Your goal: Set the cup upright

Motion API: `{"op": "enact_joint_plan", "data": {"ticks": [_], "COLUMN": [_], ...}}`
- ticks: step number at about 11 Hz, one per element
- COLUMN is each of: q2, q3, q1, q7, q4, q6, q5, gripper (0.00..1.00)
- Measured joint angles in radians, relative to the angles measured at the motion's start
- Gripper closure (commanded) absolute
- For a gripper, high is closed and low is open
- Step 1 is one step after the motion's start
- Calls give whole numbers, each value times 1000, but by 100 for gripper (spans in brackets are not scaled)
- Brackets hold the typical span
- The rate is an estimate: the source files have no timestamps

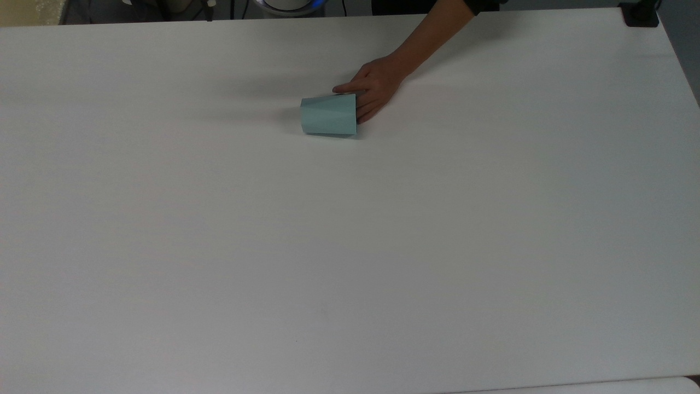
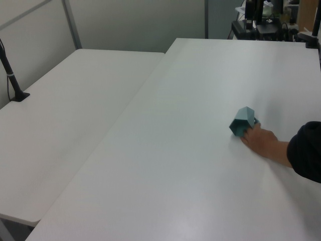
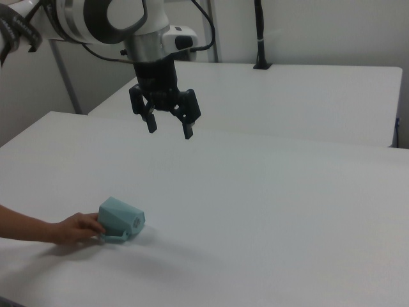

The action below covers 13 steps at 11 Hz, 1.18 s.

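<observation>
- Your gripper (image 3: 169, 126) hangs high above the table (image 3: 287, 211), jaws spread wide, holding nothing.
- The cup (image 3: 120, 220) lies on its side well below it, toward the right view's lower left; its long axis runs left-right in the top view.
- A person's hand (image 1: 374, 87) touches its wide end, so it is far nearer than you are.

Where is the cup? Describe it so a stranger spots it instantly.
On the big white table, look toward the top view's far middle, where a person's hand reaches in. The cup lies on its side against those fingers: small, pale teal, faceted, the only coloured thing there.
</observation>
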<state>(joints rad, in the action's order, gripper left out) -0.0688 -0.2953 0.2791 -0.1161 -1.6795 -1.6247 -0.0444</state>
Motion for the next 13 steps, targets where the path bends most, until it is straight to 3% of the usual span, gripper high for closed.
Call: {"op": "enact_joint_plan", "data": {"ticks": [9, 11, 13], "q2": [-10, -10, -11], "q3": [12, 30, 68], "q1": [-24, 24, 135], "q7": [19, 109, 270], "q4": [-2, 0, 4], "q6": [0, 0, 0], "q5": [0, -13, -102], "gripper": [0, 0, 0]}}
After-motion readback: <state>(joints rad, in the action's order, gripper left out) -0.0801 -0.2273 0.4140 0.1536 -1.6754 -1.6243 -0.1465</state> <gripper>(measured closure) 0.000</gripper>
